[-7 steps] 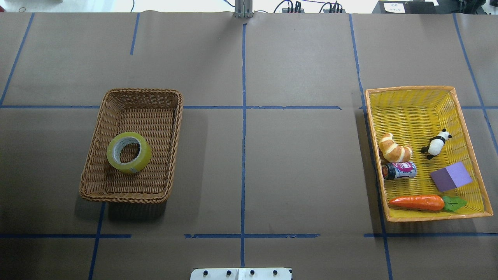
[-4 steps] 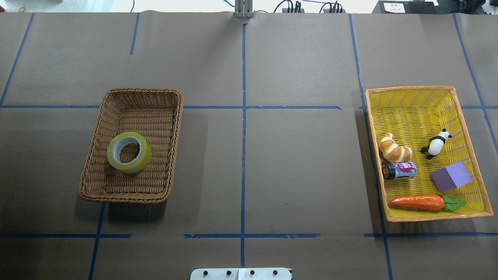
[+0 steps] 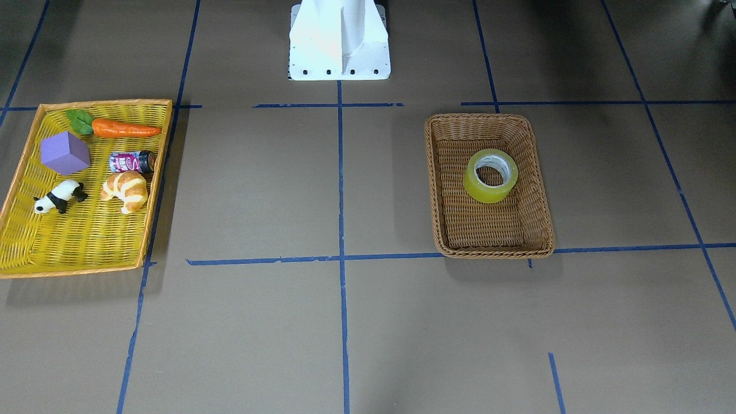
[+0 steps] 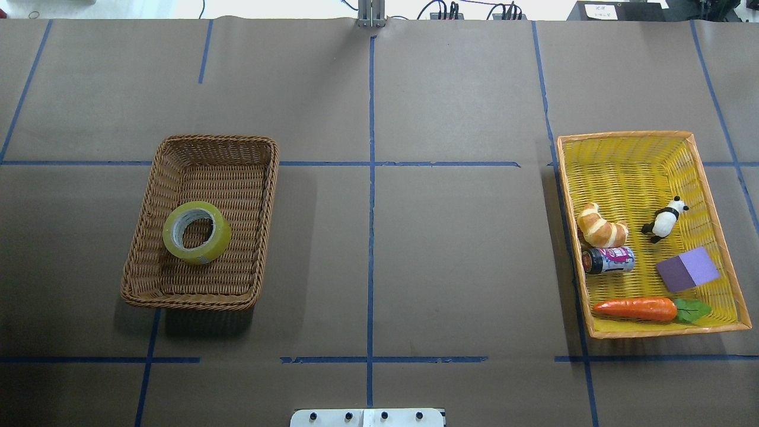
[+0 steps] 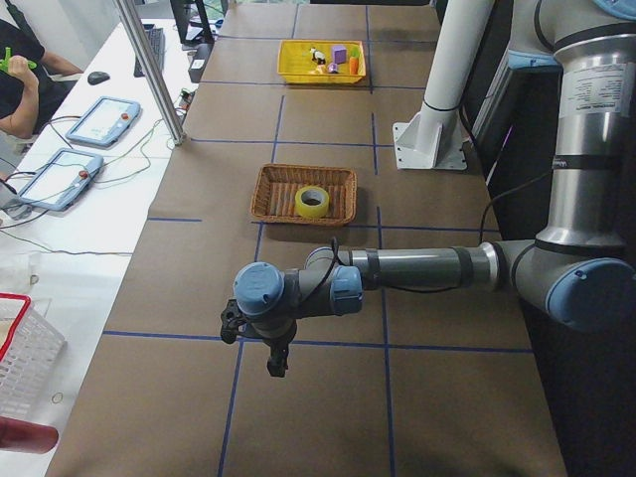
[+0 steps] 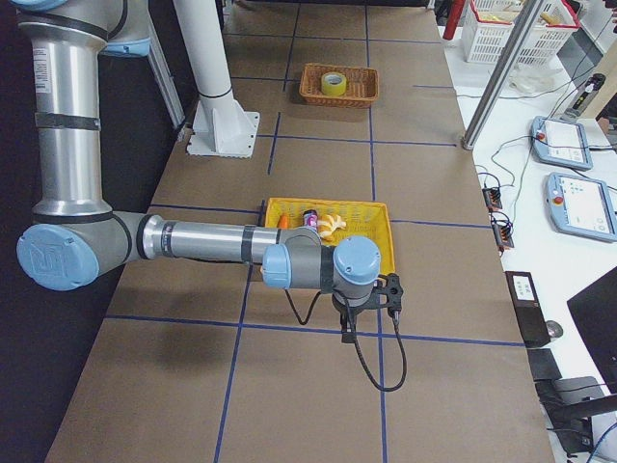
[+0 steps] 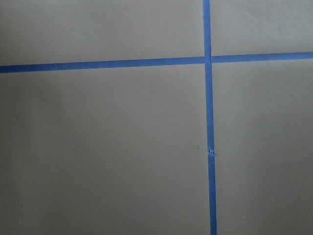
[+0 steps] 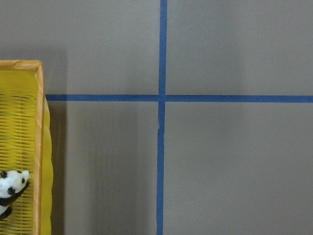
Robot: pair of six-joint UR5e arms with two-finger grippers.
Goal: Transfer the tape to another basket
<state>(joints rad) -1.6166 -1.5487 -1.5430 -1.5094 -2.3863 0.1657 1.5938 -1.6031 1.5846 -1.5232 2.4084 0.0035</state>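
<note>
Sitting flat inside the basket [image 4: 201, 137], the tape [image 4: 224, 237] looks already delivered; left arm [image 5: 417, 268] and right arm [image 6: 202, 241] hang well away, jaws wide open; next calls for nothing but parking

Soft, even light from above keeps every view sharp, though the overhead view's top edge is blown out white. There the basket [image 4: 265, 237] casts a faint shadow toward the lower right, and the yellow tray [image 4: 622, 134] casts one leftward.
</note>
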